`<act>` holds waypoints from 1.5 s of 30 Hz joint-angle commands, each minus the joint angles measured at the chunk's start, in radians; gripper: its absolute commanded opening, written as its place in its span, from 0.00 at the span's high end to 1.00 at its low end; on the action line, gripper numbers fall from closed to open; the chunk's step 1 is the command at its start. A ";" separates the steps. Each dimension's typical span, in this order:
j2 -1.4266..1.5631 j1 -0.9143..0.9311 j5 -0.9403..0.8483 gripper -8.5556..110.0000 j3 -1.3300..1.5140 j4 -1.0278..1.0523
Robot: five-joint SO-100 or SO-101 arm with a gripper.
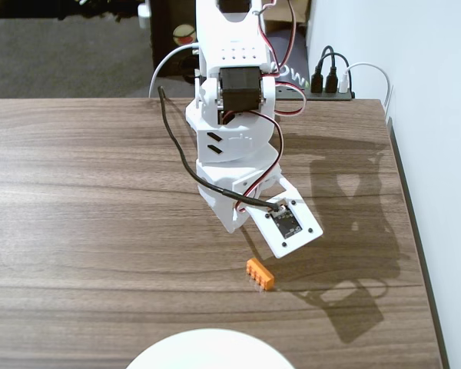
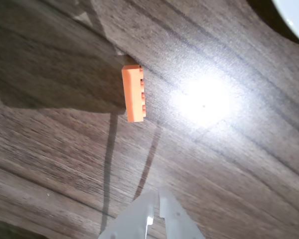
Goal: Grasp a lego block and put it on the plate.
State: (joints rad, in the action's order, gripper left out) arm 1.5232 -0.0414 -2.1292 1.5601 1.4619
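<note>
In the fixed view the plate (image 1: pixel 209 350) lies at the near table (image 1: pixel 77 200) edge. Farther, right of centre, rests the lego block (image 1: pixel 260 274): light, stiff, probably slippery, best pinched across its long sides. The gripper (image 2: pixel 156 199) above it holds nothing, its tips nearly together.

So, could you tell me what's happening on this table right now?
A single white robot arm is poised over a small orange lego block lying on the wooden table. In the wrist view its gripper looks nearly closed and empty, short of the block. The white plate waits empty at the table's near edge, so nothing has been picked up.
</note>
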 commanded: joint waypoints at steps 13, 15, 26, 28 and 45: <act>-0.040 0.012 0.080 0.75 -0.055 -0.038; -0.061 0.012 0.089 0.73 -0.063 -0.058; -0.110 -0.015 0.170 0.58 -0.075 -0.124; -0.117 -0.021 0.175 0.57 -0.075 -0.124; -0.264 -0.061 0.169 0.58 -0.091 -0.233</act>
State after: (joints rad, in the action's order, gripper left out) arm 1.2533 -0.0951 -1.9574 1.5156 1.2395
